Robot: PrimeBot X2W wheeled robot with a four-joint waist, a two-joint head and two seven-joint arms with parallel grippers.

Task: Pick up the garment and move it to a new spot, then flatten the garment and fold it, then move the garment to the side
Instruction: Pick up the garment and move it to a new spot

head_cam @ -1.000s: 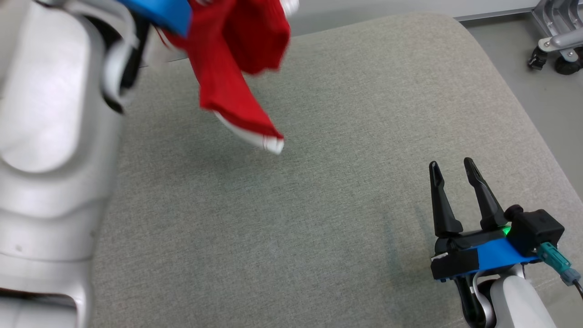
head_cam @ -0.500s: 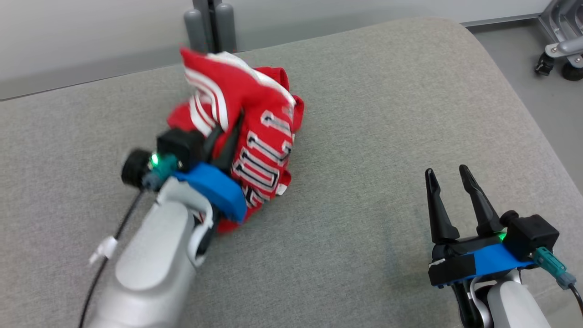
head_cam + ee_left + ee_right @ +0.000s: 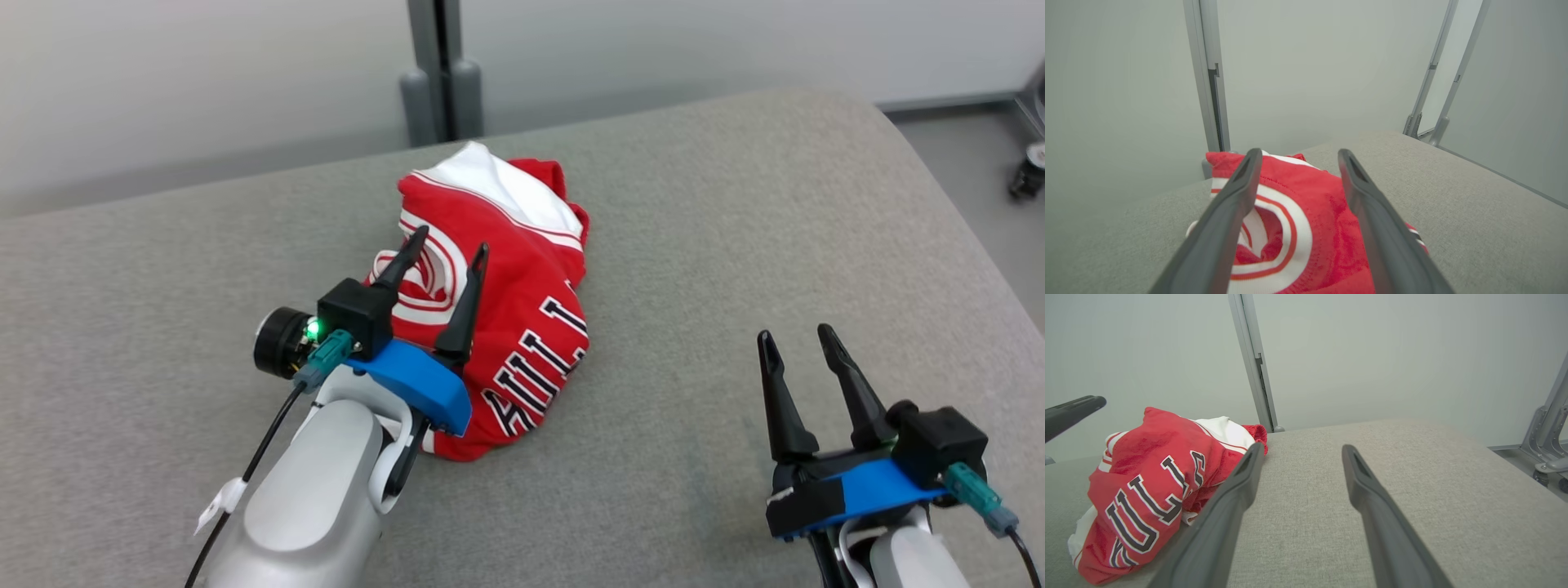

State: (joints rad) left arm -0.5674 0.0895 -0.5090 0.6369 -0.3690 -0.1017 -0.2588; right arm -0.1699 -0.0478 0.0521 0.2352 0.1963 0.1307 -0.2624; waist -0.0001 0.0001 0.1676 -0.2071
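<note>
The crumpled red jersey (image 3: 531,327) lies heaped on the grey surface (image 3: 694,245), seemingly ready for flattening, with the left claw (image 3: 451,241) spread empty over it and the right claw (image 3: 793,333) open, well apart.

Head camera looks down — wrist cameras low, sharing the garment (image 3: 531,278).
</note>
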